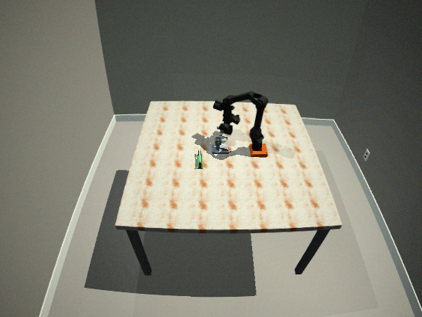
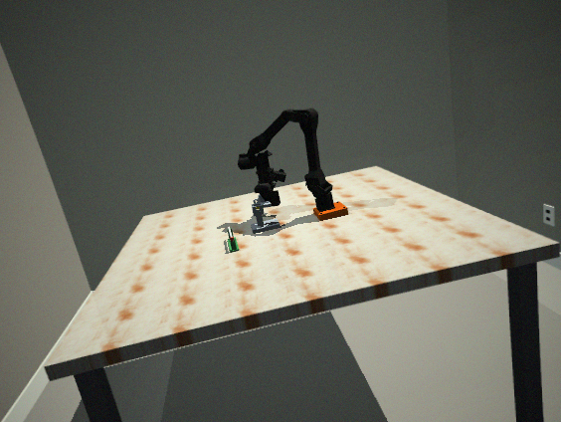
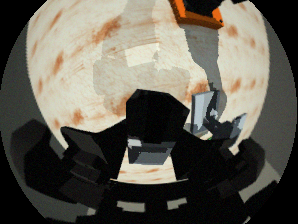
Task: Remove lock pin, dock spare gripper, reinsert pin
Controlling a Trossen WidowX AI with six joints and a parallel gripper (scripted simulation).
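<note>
My gripper (image 1: 224, 129) (image 2: 269, 197) (image 3: 149, 119) points down from the arm, just above the grey mount. It is shut on a small grey block (image 3: 151, 156), which looks like the head of the lock pin. The pin's shaft is hidden. The grey mount (image 1: 221, 152) (image 2: 266, 228) (image 3: 199, 114) stands upright on its flat base. Its socket is too small to make out, and I cannot tell whether the mount and the held piece touch. A green piece with pale prongs and a red spot (image 1: 200, 161) (image 2: 233, 245), seemingly the spare gripper, lies to the mount's left and front, apart from it.
The arm's orange base (image 1: 258, 150) (image 2: 331, 211) (image 3: 200, 18) stands right of the mount on the pale, rust-spotted table (image 1: 217, 194) (image 2: 209, 279). The arm (image 1: 259, 119) (image 2: 311, 144) arches from it over to the mount. Its shadow falls around the mount.
</note>
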